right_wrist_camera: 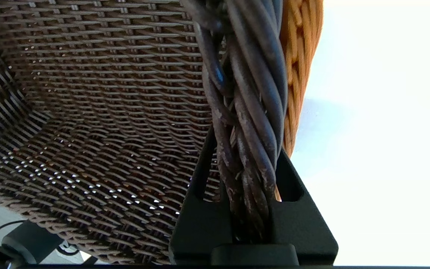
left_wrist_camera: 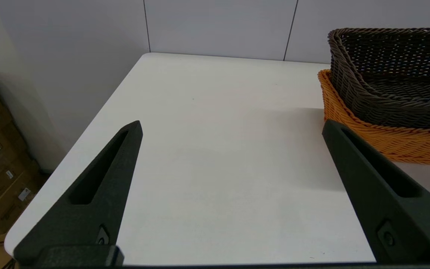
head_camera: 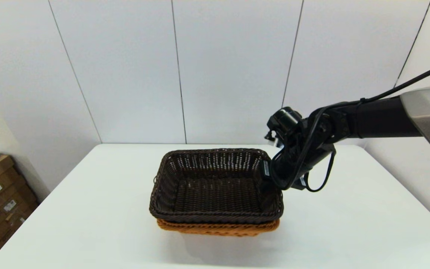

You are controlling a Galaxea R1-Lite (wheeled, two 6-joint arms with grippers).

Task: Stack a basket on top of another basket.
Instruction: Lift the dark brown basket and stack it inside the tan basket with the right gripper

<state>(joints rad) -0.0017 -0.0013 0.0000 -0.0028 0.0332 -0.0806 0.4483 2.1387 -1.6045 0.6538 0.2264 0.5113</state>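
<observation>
The dark basket (head_camera: 215, 186) sits nested in the orange basket (head_camera: 218, 228) near the middle of the table (head_camera: 88, 209), so only the orange rim shows beneath it. The right gripper (head_camera: 271, 175) is clamped on the dark basket's right-hand braided rim, one finger inside and one outside, probably to steady it while it settles. The left gripper (left_wrist_camera: 230, 130) hangs spread and empty, well off to the left. The right fingertips are hidden behind the rim, and most of the orange basket is covered.
</observation>
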